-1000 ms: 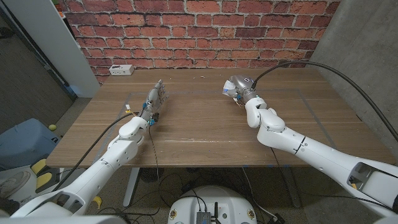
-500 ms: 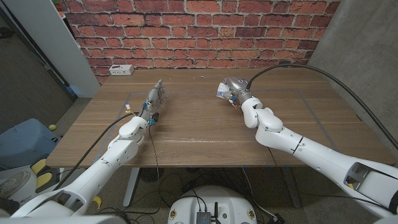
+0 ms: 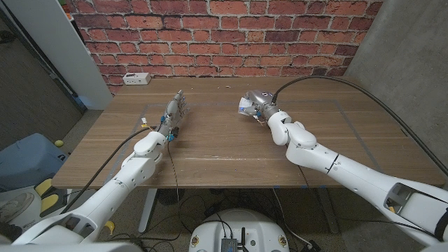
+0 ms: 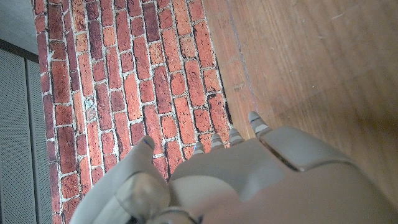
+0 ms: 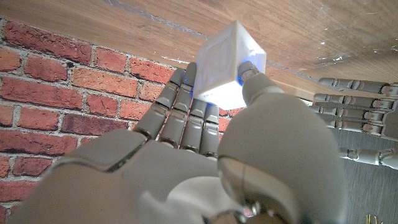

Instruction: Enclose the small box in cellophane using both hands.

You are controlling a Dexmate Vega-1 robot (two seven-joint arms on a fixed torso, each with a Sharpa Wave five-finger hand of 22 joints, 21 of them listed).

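My right hand (image 3: 259,106) holds the small white box (image 3: 244,106) with blue marks just above the table's far middle. The right wrist view shows the box (image 5: 227,65) pinched between the fingers (image 5: 186,106) and the thumb. A clear cellophane sheet (image 3: 210,143) lies faintly visible on the wood, its glints (image 5: 329,43) catching light near the box. My left hand (image 3: 173,112) stands on its edge at the sheet's left side, fingers stretched out and apart, holding nothing. Its palm side shows in the left wrist view. The left hand's fingers (image 5: 360,106) show beyond the box.
A white power strip (image 3: 135,78) lies at the table's back left corner. A brick wall (image 3: 224,35) runs close behind the table's far edge (image 3: 231,78). Bare wood (image 3: 231,168) stretches between the two arms toward the front.
My right hand has carried the box leftwards, toward the table's middle and the left hand. The left hand has stayed where it was.
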